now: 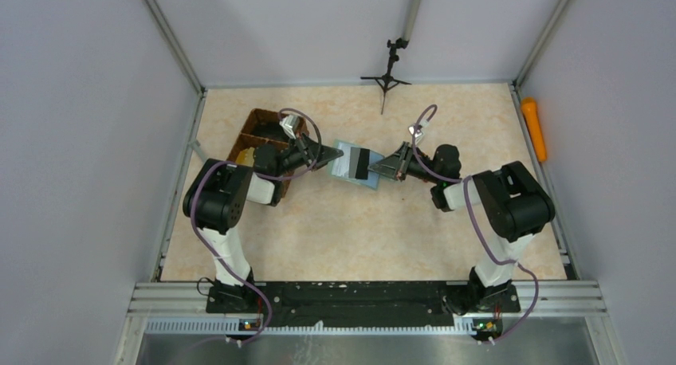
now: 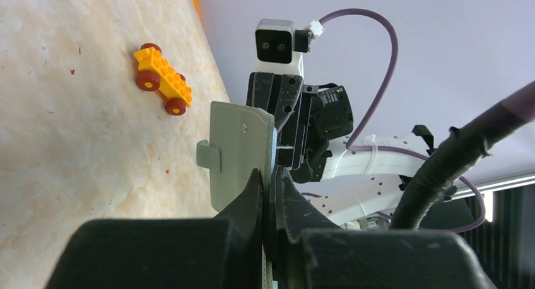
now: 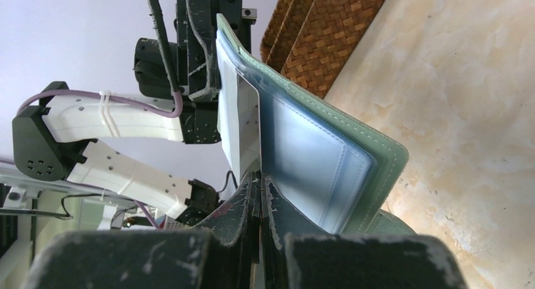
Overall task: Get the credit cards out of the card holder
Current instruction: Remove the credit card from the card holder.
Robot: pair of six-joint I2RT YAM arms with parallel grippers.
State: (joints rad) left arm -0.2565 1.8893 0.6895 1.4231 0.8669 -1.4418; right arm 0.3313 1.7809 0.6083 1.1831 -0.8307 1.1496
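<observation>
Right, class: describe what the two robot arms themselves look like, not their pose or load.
The left arm and right arm have bulky black joint housings joined by white links, with a purple cable looping along each. The left end effector and right end effector each have two black tapered fingers.

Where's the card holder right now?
In the top view, the card holder is around mid-table, spread open between the left gripper and the right gripper, just right of the wicker tray.

Open tabletop (image 1: 359,229) before and beyond the card holder (image 1: 343,156); wicker tray (image 1: 253,126) just beside left end effector (image 1: 328,159).
</observation>
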